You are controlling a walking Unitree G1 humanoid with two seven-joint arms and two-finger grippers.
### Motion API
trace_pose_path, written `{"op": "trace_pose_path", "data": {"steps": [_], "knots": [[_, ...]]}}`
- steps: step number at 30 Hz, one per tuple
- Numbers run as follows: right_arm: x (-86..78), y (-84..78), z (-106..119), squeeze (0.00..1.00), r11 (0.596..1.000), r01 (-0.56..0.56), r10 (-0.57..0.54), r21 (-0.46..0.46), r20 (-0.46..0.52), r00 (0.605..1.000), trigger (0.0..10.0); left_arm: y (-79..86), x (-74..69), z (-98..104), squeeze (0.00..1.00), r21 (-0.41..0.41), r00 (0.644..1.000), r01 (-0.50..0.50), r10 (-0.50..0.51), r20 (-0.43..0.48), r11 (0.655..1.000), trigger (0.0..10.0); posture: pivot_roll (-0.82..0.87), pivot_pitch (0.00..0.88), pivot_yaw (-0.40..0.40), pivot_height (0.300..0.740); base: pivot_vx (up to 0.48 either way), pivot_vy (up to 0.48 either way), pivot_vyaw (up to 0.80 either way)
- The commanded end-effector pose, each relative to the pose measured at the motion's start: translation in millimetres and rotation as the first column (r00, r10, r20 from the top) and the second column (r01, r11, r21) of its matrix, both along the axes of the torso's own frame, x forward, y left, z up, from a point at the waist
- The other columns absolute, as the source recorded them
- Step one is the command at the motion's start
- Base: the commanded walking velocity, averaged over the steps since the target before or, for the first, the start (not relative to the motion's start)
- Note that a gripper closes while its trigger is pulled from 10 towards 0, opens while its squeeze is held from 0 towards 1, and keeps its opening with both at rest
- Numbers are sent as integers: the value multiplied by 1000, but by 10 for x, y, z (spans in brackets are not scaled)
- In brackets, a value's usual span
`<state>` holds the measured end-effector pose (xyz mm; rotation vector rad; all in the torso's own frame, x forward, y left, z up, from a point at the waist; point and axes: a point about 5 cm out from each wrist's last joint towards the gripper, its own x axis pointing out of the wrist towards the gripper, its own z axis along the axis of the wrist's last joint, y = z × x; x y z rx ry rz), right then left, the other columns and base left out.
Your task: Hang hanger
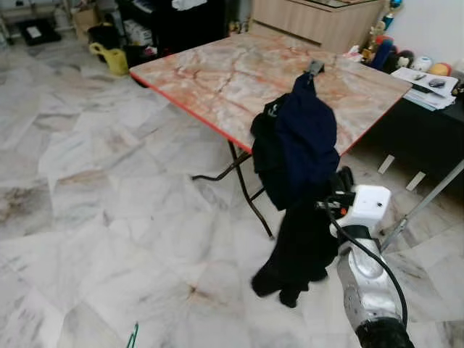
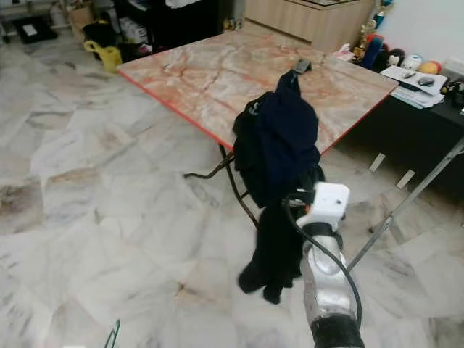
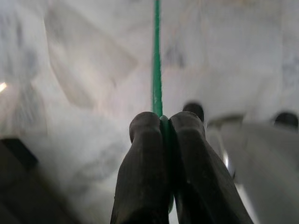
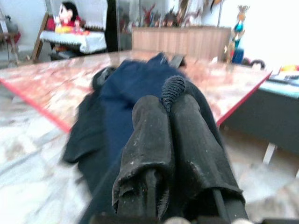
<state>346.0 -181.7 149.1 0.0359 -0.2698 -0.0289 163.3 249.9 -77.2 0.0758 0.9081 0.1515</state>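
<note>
A thin green hanger (image 3: 157, 56) is pinched between the fingers of my left gripper (image 3: 161, 122), which is shut on its wire. A bit of that hanger (image 1: 133, 336) shows low over the floor at my left. A dark garment (image 1: 301, 145), navy over black, drapes from the marble table's near edge down toward the floor. My right gripper (image 4: 169, 100) holds it pinched, fingers closed together with dark fabric bunched around them. The right wrist (image 1: 366, 204) sits just right of the hanging cloth.
The folding table (image 1: 217, 72) has a pink marble top, a red edge and thin black legs. A slanted metal pole (image 1: 424, 206) stands to the right. A low black table with papers (image 1: 428, 87), a wooden cabinet (image 1: 319, 22) and a yellow watering can (image 1: 112, 58) lie beyond.
</note>
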Motion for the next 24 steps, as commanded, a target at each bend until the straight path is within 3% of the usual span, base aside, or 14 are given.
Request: {"op": "trace_pose_path", "data": {"steps": [1, 8, 11, 14, 16, 24], "knots": [[11, -87, 94, 0, 1000, 18, -18, -13, 35, 999, 10000, -93, -81, -63, 0, -24, 1000, 3, -3, -29, 1000, 10000, 75, 105, -67, 740, 337, 0, 0], [259, 62, 472, 0, 998, -38, 43, -48, 106, 993, 10000, -113, -30, -48, 0, -27, 1000, 1, -2, -17, 1000, 10000, 85, 90, -72, 740, 341, 0, 0], [382, 214, 715, 0, 994, -92, 100, -65, 149, 984, 10000, -118, 4, -35, 0, -28, 1000, 0, -1, -8, 1000, 10000, 91, 84, -72, 740, 342, 0, 0], [413, 269, 781, 0, 991, -109, 120, -74, 158, 980, 10000, -121, 11, -33, 0, -28, 1000, 0, 0, -6, 1000, 10000, 93, 81, -72, 740, 342, 0, 0], [479, 383, 959, 0, 986, -142, 156, -86, 191, 969, 10000, -131, 28, -28, 0, -30, 1000, -2, 2, -1, 1000, 10000, 97, 77, -73, 740, 347, 0, 0], [590, 581, 1370, 0, 976, -185, 209, -118, 251, 945, 10000, -147, 55, -20, 0, -33, 1000, 0, 0, 5, 999, 10000, 93, 72, -70, 740, 353, 0, 0]]}}
